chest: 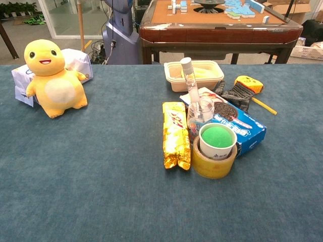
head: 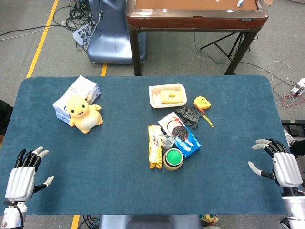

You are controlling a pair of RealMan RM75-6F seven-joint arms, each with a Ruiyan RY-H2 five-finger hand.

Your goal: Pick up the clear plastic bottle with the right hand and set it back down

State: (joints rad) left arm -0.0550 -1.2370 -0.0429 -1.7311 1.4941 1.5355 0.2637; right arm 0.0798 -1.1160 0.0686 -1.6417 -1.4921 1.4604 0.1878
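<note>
Blue-felted worktop (head: 95,191) on a grey floor with yellow line tape, cables trailing behind, and a wood-trimmed game table (head: 195,19) beyond the far edge.

Step in hand: pre-reach, nothing grasped yet. Right hand (head: 279,164) sits at the near right corner, released, fingers apart, holding nothing. Left hand (head: 24,174) mirrors it at the near left corner, also released and idle. Neither shows in the chest view.

Clear plastic bottle (chest: 194,103) stands upright, well off to the right hand's left and slightly forward of it, mid-worktop. It's boxed in: cookie box (chest: 242,128) touching or just beside it on the hand's side, green-lidded cup (chest: 218,140) inside a tape roll (chest: 214,164) just in front, yellow snack bar (chest: 175,133) on the far side. Black glove (head: 189,114), tape measure (head: 202,102) and food tray (head: 167,95) lie behind.

Next move, my read: sweep left over the box, come in high, and take the bottle at the neck or upper body, since lower access looks blocked. Tall, thin, likely light, so tip risk on contact.

Plush dinosaur (head: 83,114) and tissue pack (head: 78,90) are well clear, far left.
</note>
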